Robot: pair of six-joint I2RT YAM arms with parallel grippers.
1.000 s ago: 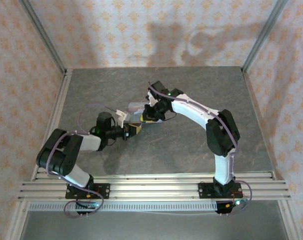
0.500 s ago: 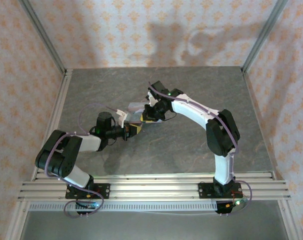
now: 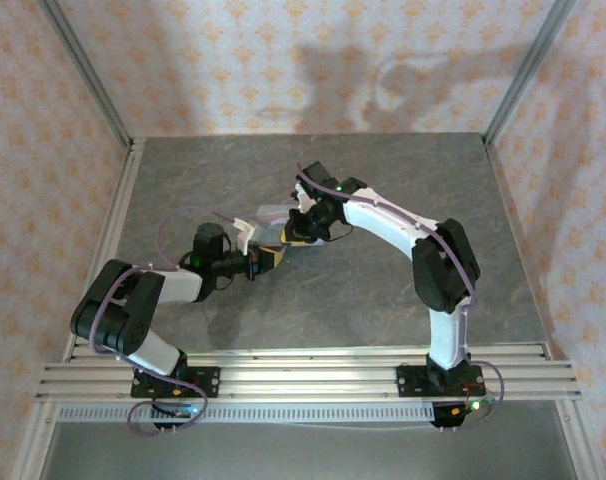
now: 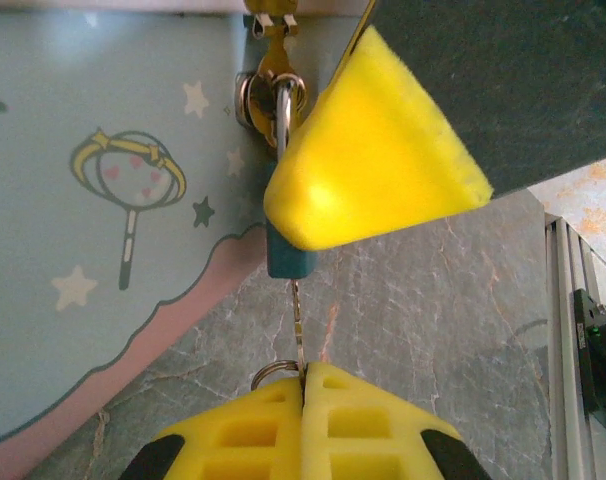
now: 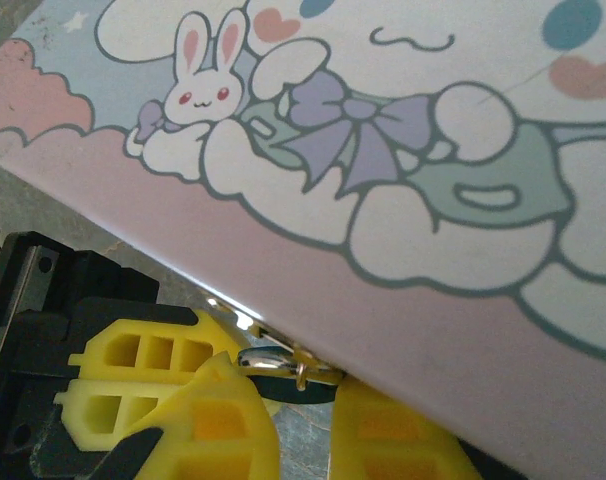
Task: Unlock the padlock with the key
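Going from the left: the left gripper (image 4: 305, 392) is clamped shut on the key (image 4: 299, 318), pinching it by the head, with the little ring (image 4: 270, 373) poking out at about 10 o'clock from the fingertips. The thin blade runs straight up toward 12 o'clock and meets the bottom of the padlock (image 4: 287, 259). The padlock hangs by its shackle (image 4: 282, 105) from the latch (image 4: 268, 60) on the tin (image 4: 103, 200), at the tin's 3 o'clock edge in the left wrist view, well above the table (image 4: 433, 300). Further right, the right gripper (image 5: 295, 405) is closed on the padlock body, one yellow pad (image 4: 373, 170) covering most of it. So the step in hand looks like insertion; how deep the blade sits can't be told. Next up is probably the turn: the left wrist rolls around the blade's line without bending it while the right one holds the lock steady. The shackle doesn't look popped yet.
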